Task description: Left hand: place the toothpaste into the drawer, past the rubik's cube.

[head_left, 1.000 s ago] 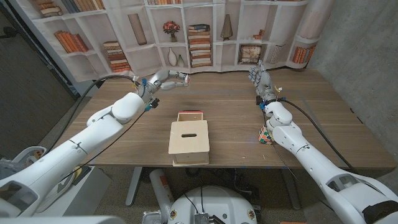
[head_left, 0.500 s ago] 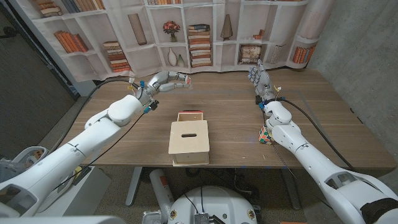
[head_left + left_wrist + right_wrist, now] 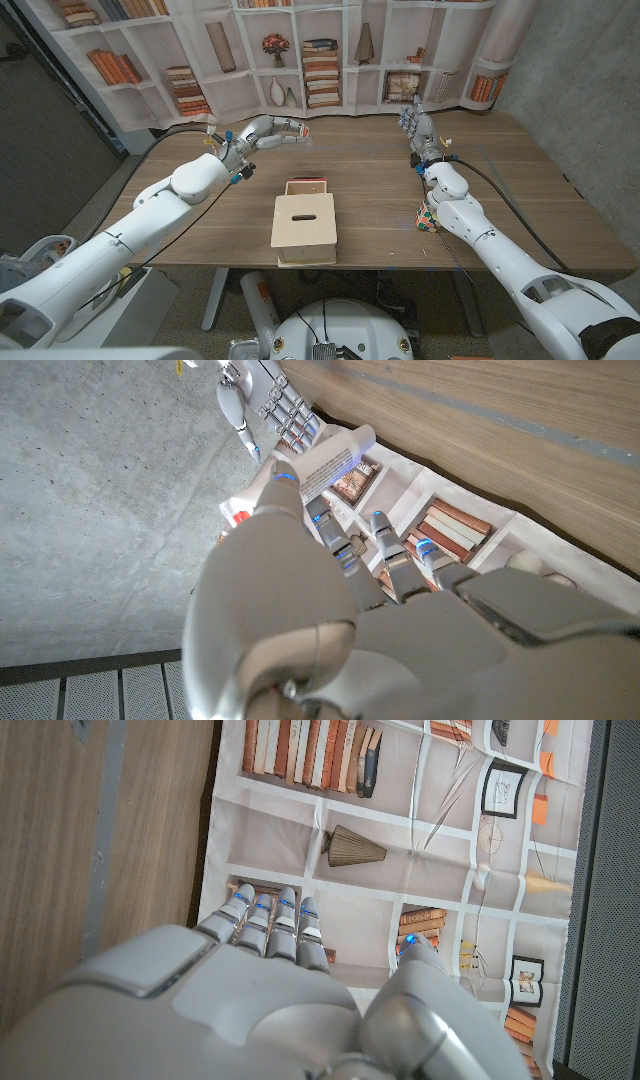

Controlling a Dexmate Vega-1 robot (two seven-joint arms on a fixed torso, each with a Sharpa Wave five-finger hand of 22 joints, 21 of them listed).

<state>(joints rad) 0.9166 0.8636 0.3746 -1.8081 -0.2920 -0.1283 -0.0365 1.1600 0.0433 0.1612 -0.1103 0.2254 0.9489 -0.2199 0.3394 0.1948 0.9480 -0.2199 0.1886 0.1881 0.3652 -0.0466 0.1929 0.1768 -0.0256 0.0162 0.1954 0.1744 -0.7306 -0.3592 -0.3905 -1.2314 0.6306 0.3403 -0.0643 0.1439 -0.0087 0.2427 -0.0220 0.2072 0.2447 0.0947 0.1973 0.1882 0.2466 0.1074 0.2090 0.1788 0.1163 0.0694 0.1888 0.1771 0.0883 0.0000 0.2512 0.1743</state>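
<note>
Carrying | head: left robot hand holds toothpaste above surface, beyond drawer; cube beside right arm; placing left | left wrist: fingers pinch tube | right wrist: right robot hand empty, fingers extended.

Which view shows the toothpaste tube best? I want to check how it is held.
The left wrist view: the white toothpaste tube appears large, pinched by the left hand. The head view shows it small and far, at that hand's fingers. The right wrist view gives nothing of it.
</note>
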